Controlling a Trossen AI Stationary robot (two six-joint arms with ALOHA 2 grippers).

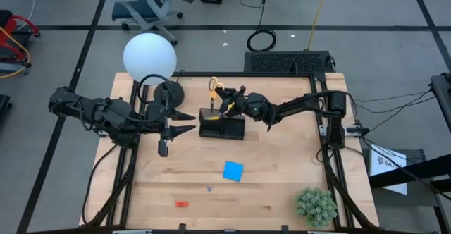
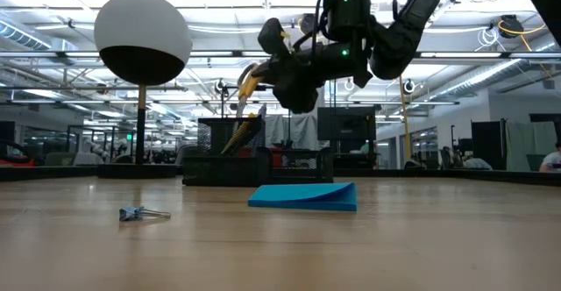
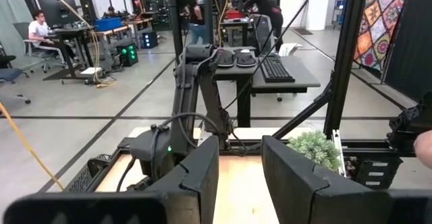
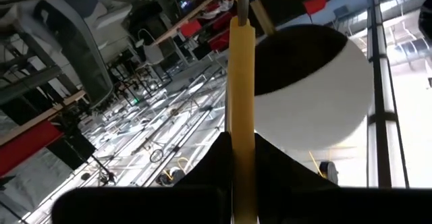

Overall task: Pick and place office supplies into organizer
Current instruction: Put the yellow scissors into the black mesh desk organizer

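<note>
Scissors tip cropped (top edge).

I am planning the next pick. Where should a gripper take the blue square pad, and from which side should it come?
Grip the blue pad across two opposite edges, coming straight down from above. It lies flat on the table, turned diagonally, so the wrist should probably rotate to match. In the low view one edge looks slightly raised; a finger could slip under there.
</note>
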